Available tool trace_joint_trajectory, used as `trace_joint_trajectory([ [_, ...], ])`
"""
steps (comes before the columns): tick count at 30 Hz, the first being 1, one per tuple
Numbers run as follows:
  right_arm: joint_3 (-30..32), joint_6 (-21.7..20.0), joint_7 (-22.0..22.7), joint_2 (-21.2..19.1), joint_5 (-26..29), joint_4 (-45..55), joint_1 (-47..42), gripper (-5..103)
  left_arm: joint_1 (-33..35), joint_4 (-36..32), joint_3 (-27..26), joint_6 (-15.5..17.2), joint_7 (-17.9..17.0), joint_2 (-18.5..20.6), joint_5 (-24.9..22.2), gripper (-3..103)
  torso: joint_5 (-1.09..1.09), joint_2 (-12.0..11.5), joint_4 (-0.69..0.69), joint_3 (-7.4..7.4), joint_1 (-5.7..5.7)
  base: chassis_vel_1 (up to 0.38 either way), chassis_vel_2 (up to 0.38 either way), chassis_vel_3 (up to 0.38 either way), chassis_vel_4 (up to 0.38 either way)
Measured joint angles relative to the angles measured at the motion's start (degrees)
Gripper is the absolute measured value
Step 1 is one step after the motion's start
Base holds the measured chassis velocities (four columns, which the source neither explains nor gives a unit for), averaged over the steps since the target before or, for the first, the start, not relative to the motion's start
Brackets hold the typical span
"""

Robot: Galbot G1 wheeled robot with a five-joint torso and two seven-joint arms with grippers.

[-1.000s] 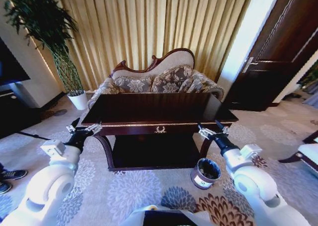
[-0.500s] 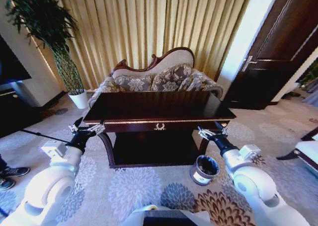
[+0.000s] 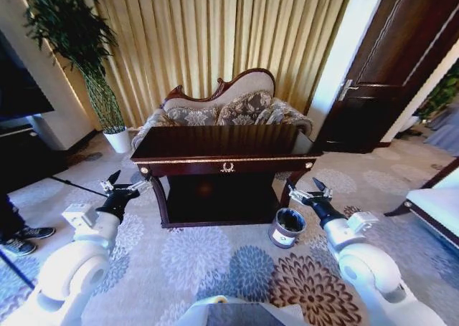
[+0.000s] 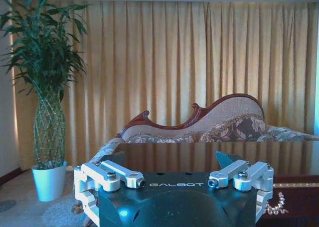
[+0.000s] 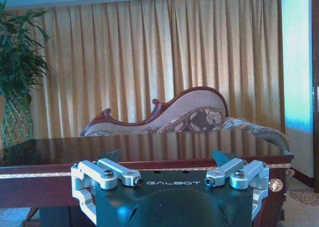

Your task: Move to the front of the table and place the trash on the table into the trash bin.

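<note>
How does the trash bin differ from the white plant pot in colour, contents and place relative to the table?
The trash bin is dark brown with a pale band; the plant pot is plain white. The bin looks dark inside with nothing sticking out; the pot holds a tall leafy plant. The bin stands by the table's front right leg; the pot stands beyond its far left corner, near the curtain. Both sit on the floor.

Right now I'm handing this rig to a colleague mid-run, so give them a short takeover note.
Left gripper: open, empty, held above table height off the table's left front corner.
Right gripper: open, empty, above table height, on the side of the right front leg.
Table: straight ahead, in front of the sofa; no trash can be made out on its glossy top from here.
Trash bin: on the carpet by the table's right front leg, just left of the right gripper.
Done: nothing binned.
Left: find the trash, bin it.
</note>
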Motion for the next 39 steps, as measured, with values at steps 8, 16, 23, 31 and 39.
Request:
trace_joint_trajectory([
  [8,0.58,0.02,0.01,-0.04,0.12,0.42,-0.50,100,0.10,0.01,-0.09,-0.06,0.00,-0.12,0.00,100,-0.04,0.01,-0.02,-0.01,0.00,0.231,-0.229,-0.237,0.215],
  [16,1.08,0.04,0.01,0.00,0.16,0.51,-0.96,100,0.02,0.01,-0.09,-0.10,-0.01,-0.16,0.00,100,0.00,-0.01,-0.02,0.01,0.04,0.224,-0.207,-0.226,0.223],
  [23,1.39,0.08,0.02,0.08,0.23,0.49,-1.21,100,0.00,0.01,0.08,-0.12,0.00,-0.21,0.04,100,0.03,-0.01,-0.03,0.00,0.01,0.226,-0.245,-0.225,0.253],
  [31,1.37,0.20,0.03,0.34,0.22,0.16,-1.33,100,-0.02,0.01,0.13,-0.12,-0.07,-0.07,0.24,100,0.05,0.00,-0.05,0.00,0.00,0.259,-0.271,-0.262,0.256],
  [39,1.29,1.33,0.09,0.49,-0.26,-0.84,-1.35,100,0.03,0.06,0.29,-0.12,-0.09,-0.14,0.37,100,0.02,0.01,-0.04,-0.01,-0.02,0.231,-0.229,-0.211,0.245],
])
